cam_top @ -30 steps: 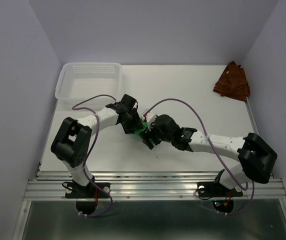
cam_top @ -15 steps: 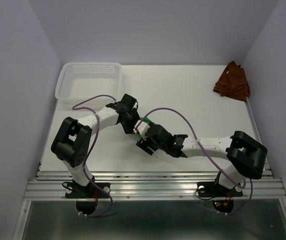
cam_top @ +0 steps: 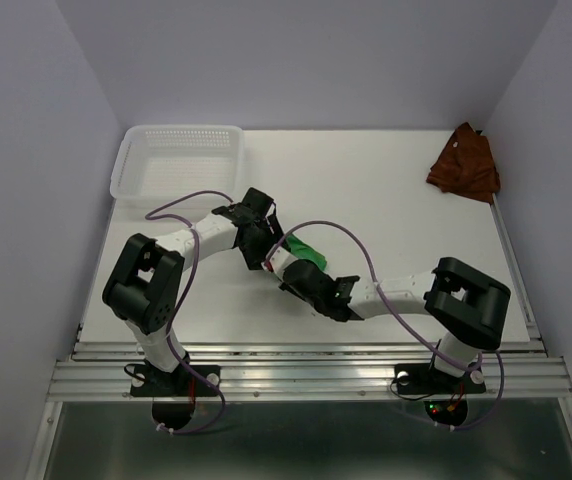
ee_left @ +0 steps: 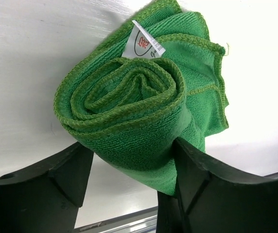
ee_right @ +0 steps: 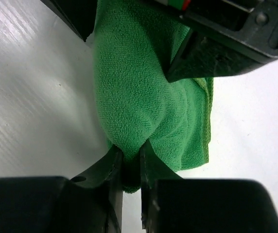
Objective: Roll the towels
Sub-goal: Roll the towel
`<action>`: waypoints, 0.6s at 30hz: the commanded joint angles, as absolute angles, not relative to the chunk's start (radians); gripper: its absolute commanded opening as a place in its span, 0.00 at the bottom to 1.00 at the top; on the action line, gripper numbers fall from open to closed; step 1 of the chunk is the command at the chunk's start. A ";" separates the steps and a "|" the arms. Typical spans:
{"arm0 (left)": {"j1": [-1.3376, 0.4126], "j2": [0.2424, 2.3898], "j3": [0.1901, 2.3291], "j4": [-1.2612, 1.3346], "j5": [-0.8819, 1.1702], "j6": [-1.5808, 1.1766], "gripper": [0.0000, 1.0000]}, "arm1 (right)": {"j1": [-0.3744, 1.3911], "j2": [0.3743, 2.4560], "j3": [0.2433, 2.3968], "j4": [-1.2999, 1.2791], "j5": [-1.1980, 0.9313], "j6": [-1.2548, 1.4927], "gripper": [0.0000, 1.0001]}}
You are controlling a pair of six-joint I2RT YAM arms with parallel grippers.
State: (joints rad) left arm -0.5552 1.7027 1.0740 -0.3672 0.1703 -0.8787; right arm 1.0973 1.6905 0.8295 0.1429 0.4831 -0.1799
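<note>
Pinching the green towel [ee_right: 129, 87] edge is right claw [ee_right: 130, 158]; left claw [ee_left: 131, 150] straddles roll.

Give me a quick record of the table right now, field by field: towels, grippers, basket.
green towel: rolled into a spiral, between both grippers
left gripper: jaws straddle the roll; grip unclear
right gripper: jaws pinched shut on the green towel
rust towel: crumpled, far right corner, untouched
basket: white, far left corner

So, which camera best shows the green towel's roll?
Left wrist: it faces the spiral end of the green towel. Right wrist shows only its side, pinched by the right fingers. Top view shows a small green patch, mostly hidden.
</note>
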 commanded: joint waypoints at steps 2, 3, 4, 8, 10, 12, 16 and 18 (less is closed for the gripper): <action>-0.558 1.632 1.104 -0.397 0.178 -0.879 0.85 | 1.100 1.697 0.839 0.152 0.519 -0.109 0.07; -0.558 1.625 1.106 -0.400 0.176 -0.879 0.87 | 1.100 1.686 0.839 0.147 0.500 -0.098 0.07; -0.558 1.618 1.106 -0.400 0.169 -0.884 0.91 | 1.100 1.663 0.841 0.146 0.461 -0.085 0.06; -0.557 1.576 1.104 -0.397 0.152 -0.890 0.99 | 1.100 1.626 0.854 0.126 0.368 -0.014 0.05; -0.557 1.562 1.100 -0.393 0.149 -0.891 0.99 | 1.089 1.611 0.857 0.106 0.301 0.032 0.05; -0.555 1.549 1.095 -0.397 0.149 -0.896 0.99 | 1.056 1.589 0.850 0.106 0.243 0.081 0.04; -0.555 1.526 1.075 -0.400 0.143 -0.903 0.99 | 1.004 1.585 0.838 0.106 0.112 0.146 0.04; -0.557 1.511 1.065 -0.400 0.141 -0.908 0.99 | 0.973 1.585 0.835 0.107 0.074 0.198 0.04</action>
